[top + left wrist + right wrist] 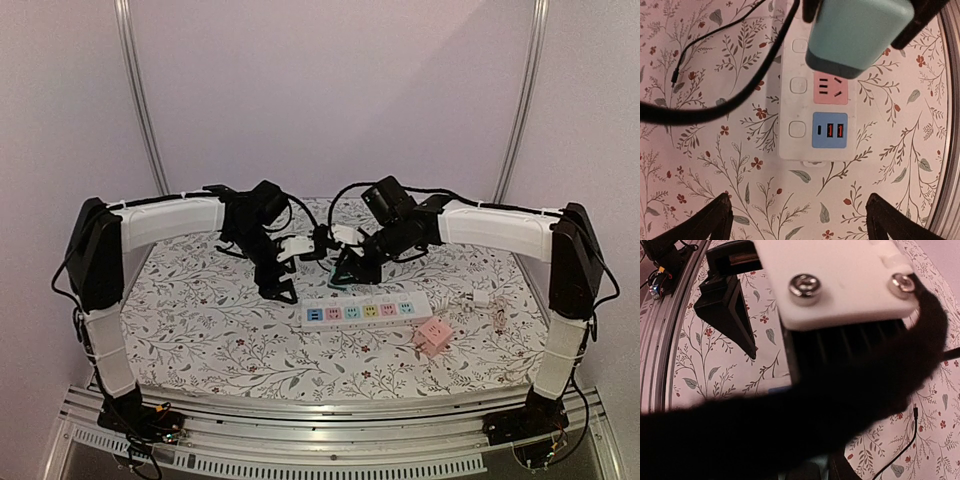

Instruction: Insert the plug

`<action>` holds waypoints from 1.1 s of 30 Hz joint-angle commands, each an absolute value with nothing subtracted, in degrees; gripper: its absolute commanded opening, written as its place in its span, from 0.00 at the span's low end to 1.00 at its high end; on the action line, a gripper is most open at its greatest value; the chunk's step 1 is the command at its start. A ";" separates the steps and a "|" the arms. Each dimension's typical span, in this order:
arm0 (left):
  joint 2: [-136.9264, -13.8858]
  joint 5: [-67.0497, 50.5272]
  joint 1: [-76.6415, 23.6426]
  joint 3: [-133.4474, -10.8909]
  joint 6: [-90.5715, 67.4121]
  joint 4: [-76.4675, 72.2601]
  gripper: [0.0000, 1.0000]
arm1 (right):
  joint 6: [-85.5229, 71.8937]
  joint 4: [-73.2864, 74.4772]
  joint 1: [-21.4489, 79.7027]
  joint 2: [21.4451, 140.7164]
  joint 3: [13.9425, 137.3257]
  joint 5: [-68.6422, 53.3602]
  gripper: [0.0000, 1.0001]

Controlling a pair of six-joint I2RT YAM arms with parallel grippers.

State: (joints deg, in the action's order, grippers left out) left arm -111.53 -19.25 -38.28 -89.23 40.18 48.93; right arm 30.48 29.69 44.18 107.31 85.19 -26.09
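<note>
In the left wrist view a teal plug [860, 35] hangs over the white power strip [797, 107], above its pink socket [830, 90] and blue USB socket [830, 130]. Black fingers [920, 20] of my right gripper [345, 272] are shut on the plug's sides. From above, the teal plug [338, 276] sits just behind the power strip [365, 312]. My left gripper [800, 225] is open over bare cloth just off the strip's end, nothing between its fingers. In the right wrist view the right jaws are hidden behind a black cable [790, 430].
A pink adapter [432, 336] lies in front of the strip's right end and a small white charger [487, 300] lies to its right. A thin black cable [715, 35] trails over the floral cloth. The left arm's white wrist plate [840, 280] hangs close above the right wrist camera.
</note>
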 commanded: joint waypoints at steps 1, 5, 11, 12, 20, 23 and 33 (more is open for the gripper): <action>-107.58 -19.22 -34.37 -84.74 36.79 48.43 0.92 | 39.24 37.17 47.05 114.14 90.90 -26.24 0.00; -104.06 -17.29 -31.12 -80.61 36.01 47.09 0.92 | 40.13 38.18 47.24 116.41 92.63 -25.48 0.00; -100.91 -16.48 -27.27 -77.70 33.59 45.16 0.92 | 42.43 42.13 48.81 120.82 97.09 -23.51 0.00; -100.68 -16.59 -26.94 -77.31 33.38 44.69 0.92 | 42.67 42.84 48.82 121.43 97.88 -23.33 0.00; -99.96 -15.76 -26.63 -75.55 33.14 43.27 0.92 | 43.94 45.13 48.99 123.29 99.48 -22.37 0.00; -100.07 -15.80 -26.69 -75.65 32.88 43.15 0.92 | 43.99 45.50 49.50 124.19 99.60 -20.87 0.00; -100.42 -15.71 -26.61 -75.42 32.56 42.83 0.92 | 45.69 45.57 48.95 124.63 101.72 -17.19 0.00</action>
